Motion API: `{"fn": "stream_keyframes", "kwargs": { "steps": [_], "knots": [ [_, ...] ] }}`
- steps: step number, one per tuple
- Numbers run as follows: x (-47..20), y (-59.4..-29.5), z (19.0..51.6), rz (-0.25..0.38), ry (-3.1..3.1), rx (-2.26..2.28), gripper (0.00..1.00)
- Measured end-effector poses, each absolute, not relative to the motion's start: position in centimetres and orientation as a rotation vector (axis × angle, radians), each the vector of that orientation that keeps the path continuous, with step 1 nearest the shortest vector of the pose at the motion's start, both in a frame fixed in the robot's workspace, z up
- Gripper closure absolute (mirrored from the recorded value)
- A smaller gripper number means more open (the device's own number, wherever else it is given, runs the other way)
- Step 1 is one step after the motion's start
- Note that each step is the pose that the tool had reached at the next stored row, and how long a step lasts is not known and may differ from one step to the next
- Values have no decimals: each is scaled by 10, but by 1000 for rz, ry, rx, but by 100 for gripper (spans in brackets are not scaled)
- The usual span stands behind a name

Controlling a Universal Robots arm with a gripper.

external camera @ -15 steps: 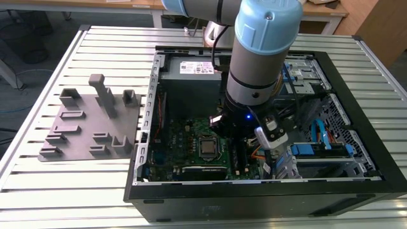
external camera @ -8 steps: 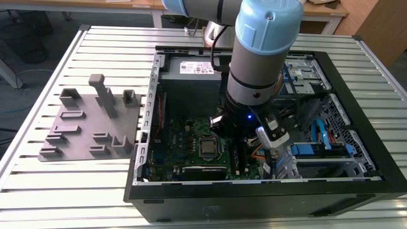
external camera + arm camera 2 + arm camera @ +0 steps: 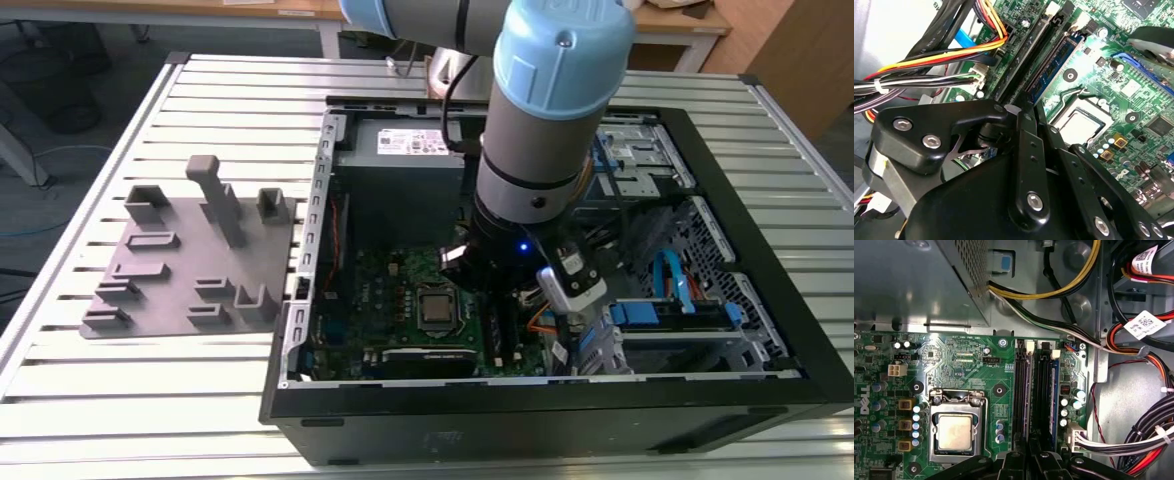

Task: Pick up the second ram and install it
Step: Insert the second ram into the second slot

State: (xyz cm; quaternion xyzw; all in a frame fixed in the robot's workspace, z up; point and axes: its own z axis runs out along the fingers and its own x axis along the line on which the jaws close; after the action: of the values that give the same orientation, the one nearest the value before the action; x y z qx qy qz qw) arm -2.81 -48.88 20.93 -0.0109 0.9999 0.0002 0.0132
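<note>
An open black computer case (image 3: 534, 400) lies on its side on a slatted metal table (image 3: 160, 400). A robot arm (image 3: 547, 110) with a pale blue joint reaches straight down into the case, over the green motherboard (image 3: 400, 290).

The gripper (image 3: 487, 275) sits low above the row of long black memory slots (image 3: 1026, 390), which lie beside the square metal processor socket (image 3: 956, 427). In the first wrist view the black fingers (image 3: 1029, 462) appear close together at the near end of the slots. They appear to pinch the second ram between them.

The second ram (image 3: 1054, 62), a thin stick with a blue edge, stands in one of the slots in the second wrist view, running away from the gripper (image 3: 1021, 107). It appears seated along the slot. In the first wrist view a different blue edge (image 3: 1053, 400) shows in the slot on the side away from the processor socket, touching the slot walls.

A bundle of yellow, red and black cables (image 3: 954, 50) passes just beside the slots. The grey power supply (image 3: 400, 145) sits at the far end of the case in the exterior view. A grey plastic holder (image 3: 187, 260) with upright posts rests on the table toward the exterior view's left, well apart from the gripper.
</note>
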Motion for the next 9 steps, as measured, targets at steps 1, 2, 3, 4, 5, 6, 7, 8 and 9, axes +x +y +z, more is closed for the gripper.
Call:
{"fn": "stream_keyframes", "kwargs": {
  "steps": [1, 2, 3, 4, 5, 6, 7, 8, 9],
  "knots": [
    [-28, -489, 209, 0, 3115, -34, 86],
    [-28, -489, 208, 1, 3115, -34, 86],
    [-28, -489, 207, 1, 3115, -34, 86],
    [-28, -489, 207, 1, 3115, -34, 86],
    [-28, -489, 206, 0, 3115, -34, 86],
    [-28, -489, 206, 0, 3115, -34, 86],
    [-28, -489, 206, 0, 3115, -34, 86],
    [-28, -489, 206, 0, 3115, -34, 86],
    [-28, -489, 206, 1, 3115, -34, 86]
  ]
}}
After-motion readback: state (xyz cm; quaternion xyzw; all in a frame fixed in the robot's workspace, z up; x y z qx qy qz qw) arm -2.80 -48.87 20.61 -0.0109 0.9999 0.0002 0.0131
